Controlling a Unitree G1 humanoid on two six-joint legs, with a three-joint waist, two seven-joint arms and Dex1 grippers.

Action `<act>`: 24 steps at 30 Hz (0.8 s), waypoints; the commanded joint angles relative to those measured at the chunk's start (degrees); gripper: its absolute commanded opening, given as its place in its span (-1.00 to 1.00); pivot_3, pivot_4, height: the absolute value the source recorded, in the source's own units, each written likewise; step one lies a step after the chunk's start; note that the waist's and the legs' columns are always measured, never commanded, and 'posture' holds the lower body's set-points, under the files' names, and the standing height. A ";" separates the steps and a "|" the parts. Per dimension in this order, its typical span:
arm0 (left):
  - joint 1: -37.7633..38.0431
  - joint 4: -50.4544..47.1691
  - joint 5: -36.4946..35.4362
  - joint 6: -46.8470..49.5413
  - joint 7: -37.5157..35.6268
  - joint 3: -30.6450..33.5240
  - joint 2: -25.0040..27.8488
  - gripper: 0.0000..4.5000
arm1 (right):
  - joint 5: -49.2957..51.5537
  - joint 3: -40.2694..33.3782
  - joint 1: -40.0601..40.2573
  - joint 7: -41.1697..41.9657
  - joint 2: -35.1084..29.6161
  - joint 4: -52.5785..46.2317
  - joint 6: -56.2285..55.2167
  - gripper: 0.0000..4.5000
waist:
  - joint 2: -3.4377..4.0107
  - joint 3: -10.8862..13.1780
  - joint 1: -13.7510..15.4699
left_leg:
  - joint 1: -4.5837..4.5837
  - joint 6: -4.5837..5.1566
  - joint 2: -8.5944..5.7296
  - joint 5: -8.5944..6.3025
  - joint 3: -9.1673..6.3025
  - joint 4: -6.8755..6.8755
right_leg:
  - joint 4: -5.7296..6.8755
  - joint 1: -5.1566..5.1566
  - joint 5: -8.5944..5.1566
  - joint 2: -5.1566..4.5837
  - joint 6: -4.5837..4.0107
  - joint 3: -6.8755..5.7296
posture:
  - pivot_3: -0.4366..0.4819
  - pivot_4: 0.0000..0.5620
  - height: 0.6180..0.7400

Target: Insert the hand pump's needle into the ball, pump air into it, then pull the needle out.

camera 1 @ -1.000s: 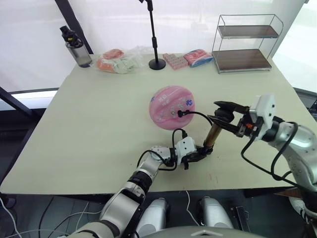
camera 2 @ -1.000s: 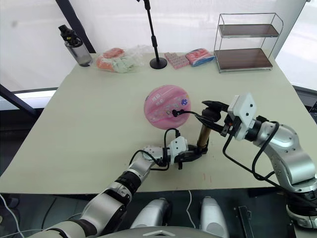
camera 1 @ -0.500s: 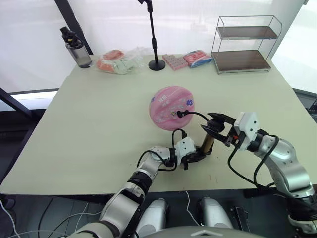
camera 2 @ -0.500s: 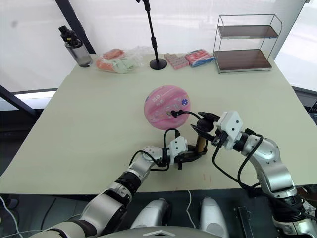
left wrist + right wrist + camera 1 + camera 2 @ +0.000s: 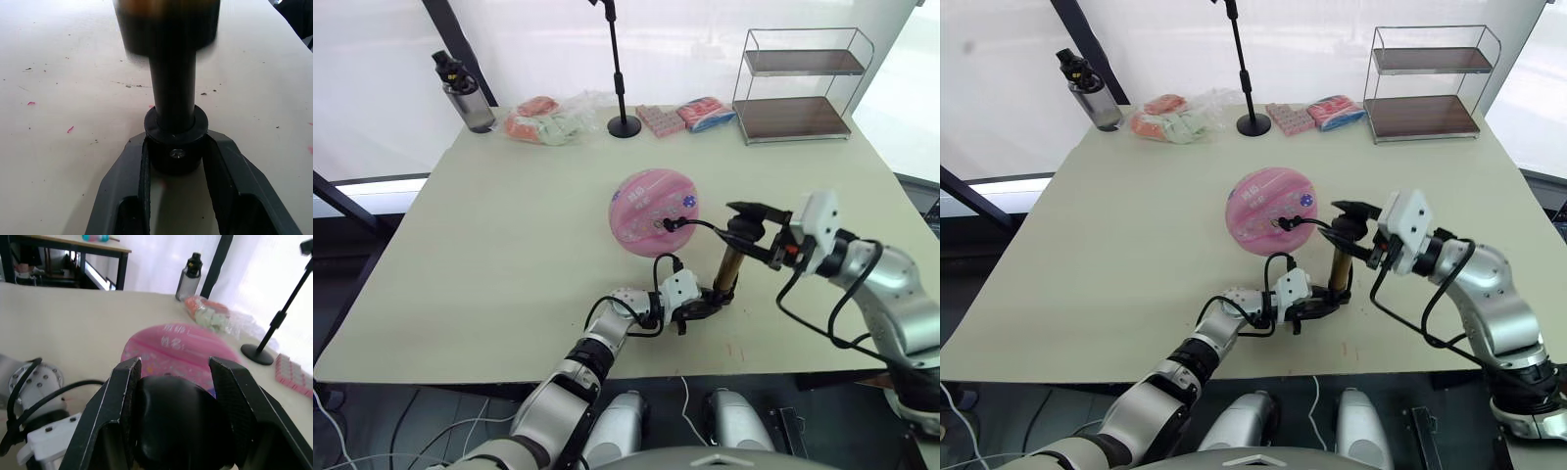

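Near the middle of the worktop's front edge you have the hand pump [image 5: 730, 270] standing upright on the table [image 5: 489, 245], with the left gripper [image 5: 703, 305] pinching its black base collar between both fingers [image 5: 126, 166], as the left wrist view shows plainly. The right gripper [image 5: 751, 227] sits at the top of the pump, its two fingers [image 5: 124, 396] closed on either side of the black T-handle [image 5: 178, 418]. Change over the last second: the handle went from raised to pushed down close to the cylinder half a second ago, and now it is raised again with the right arm lifted. You should read that as one full pump stroke finished and the next set up, so the task is in its pumping phase, with needle removal not yet started. The ball [image 5: 653, 210] lies near the centre of the worktop, just behind the pump, and the thin black hose [image 5: 697, 225] arcs from the pump top to the ball's near-right face. The needle itself is too small to make out, though the hose end meets the ball's skin, so it is probably seated. Writing: the ball carries pale printed characters and small stickers, with "姓名" legible; no brand can be read on the pump either.
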 commanded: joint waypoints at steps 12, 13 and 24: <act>2.00 1.60 1.64 1.59 -0.70 -1.22 1.00 -0.53 | 10.56 -11.02 -15.03 0.32 -8.18 -2.04 6.10 -0.17 | 0.06 0.14 0.03 | -0.05 0.00 -0.01 0.00 -0.02 0.00 | -0.03 -0.02 0.00 -0.04 -0.01 -0.05 | -0.05 -0.47 1.00; 2.03 1.59 1.62 1.56 -0.70 -1.22 0.99 -0.53 | 11.11 -11.28 -15.48 0.30 -8.54 -2.17 6.82 -0.17 | 0.07 0.14 0.04 | -0.06 0.00 -0.01 0.00 -0.02 0.00 | -0.02 -0.02 0.00 -0.05 -0.01 -0.05 | -0.05 -0.47 1.00; 1.79 2.23 1.76 1.13 -0.25 -1.21 0.82 -0.53 | 13.29 -10.80 -12.32 -0.52 -8.58 -4.28 11.08 -0.17 | 0.07 0.13 0.07 | -0.06 0.00 -0.01 0.00 -0.01 -0.01 | -0.03 -0.01 0.00 -0.07 -0.01 -0.05 | -0.05 -0.47 1.00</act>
